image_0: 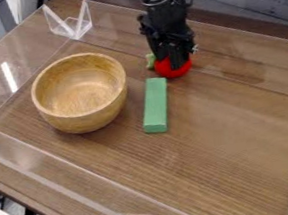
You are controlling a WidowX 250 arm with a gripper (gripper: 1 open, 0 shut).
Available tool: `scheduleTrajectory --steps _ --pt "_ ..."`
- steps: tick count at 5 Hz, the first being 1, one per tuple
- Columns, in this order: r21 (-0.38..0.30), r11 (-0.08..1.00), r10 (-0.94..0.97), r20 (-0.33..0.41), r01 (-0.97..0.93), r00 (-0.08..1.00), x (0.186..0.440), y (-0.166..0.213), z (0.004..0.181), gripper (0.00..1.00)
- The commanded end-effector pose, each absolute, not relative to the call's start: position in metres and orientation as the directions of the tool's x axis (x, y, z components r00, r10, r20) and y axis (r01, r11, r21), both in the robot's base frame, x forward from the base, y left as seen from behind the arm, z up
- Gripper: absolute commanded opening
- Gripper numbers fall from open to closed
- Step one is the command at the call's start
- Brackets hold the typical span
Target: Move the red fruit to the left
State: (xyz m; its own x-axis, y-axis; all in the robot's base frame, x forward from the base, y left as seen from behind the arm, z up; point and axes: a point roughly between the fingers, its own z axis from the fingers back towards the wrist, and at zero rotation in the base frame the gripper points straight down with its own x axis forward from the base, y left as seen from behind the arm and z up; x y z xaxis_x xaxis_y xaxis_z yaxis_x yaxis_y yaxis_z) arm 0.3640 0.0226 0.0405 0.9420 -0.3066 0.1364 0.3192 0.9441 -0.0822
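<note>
No readable labels or writing anywhere, fyi. The black end effector (172,59) points straight down over the small round red fruit (173,67), fingers around it, though I honestly can't tell if it's actually gripping. Fruit sits on the wooden bench (233,147) toward the far edge, just beyond the green rectangular block (155,104); round wooden bowl (80,91) is nearer the left edge.

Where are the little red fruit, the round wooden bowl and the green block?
small round red fruit (173,67), camera view, its red front below the gripper
round wooden bowl (51,115), camera view, its front outer wall
green rectangular block (155,105), camera view, middle of its top face
</note>
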Motion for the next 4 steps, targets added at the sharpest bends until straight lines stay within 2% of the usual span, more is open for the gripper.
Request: scheduleTrajectory --steps 1,2,3,4 --pt "-0.043 0.948 -0.300 0.205 0.315 0.932 0.376 0.017 0.069 0.00" --pt "-0.032 0.951 -0.290 0.243 0.306 0.926 0.375 0.025 0.095 0.00" --pt "-0.013 0.966 -0.245 0.284 0.259 0.927 0.375 0.040 0.131 0.00" --pt "0.001 0.985 -0.164 0.304 0.172 0.938 0.373 0.071 0.157 0.00"
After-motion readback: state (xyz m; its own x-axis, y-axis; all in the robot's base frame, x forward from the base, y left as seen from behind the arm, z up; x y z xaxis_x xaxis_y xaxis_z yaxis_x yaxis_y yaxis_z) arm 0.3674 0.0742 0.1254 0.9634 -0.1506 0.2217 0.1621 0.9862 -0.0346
